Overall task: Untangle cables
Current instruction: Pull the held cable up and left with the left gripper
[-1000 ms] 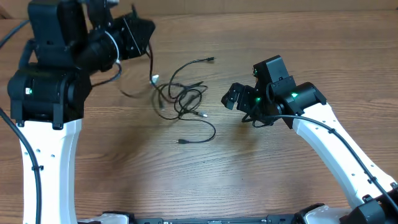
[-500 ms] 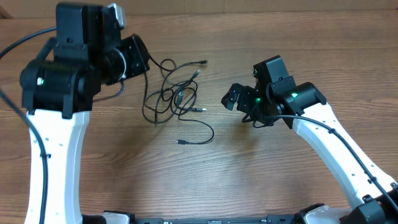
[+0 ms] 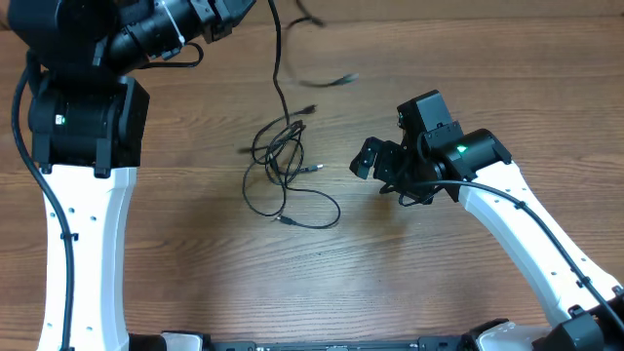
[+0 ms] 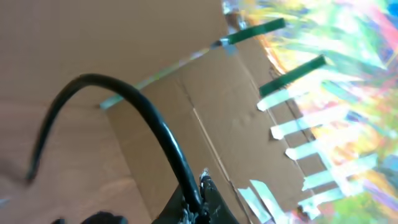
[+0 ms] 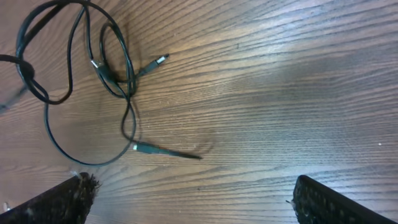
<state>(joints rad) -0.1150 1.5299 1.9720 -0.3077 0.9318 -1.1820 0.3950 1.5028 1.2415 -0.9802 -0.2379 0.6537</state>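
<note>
Black on brown wood: loose tangle of cables (image 3: 281, 161) flat on the table (image 3: 468, 58), mid-scene, plugs splayed outward. One lifted cord (image 3: 277, 68) rising from the tangle to the left gripper (image 3: 229, 10), high at the top edge, clamped shut on that cord, seemingly to draw a single strand clear of the knot. Loose plug (image 3: 341, 80) blurred in mid-air nearby. Right gripper (image 3: 378, 171) low, just right of the tangle, fingers spread wide, nothing held, likely poised to pin the rest down
</note>
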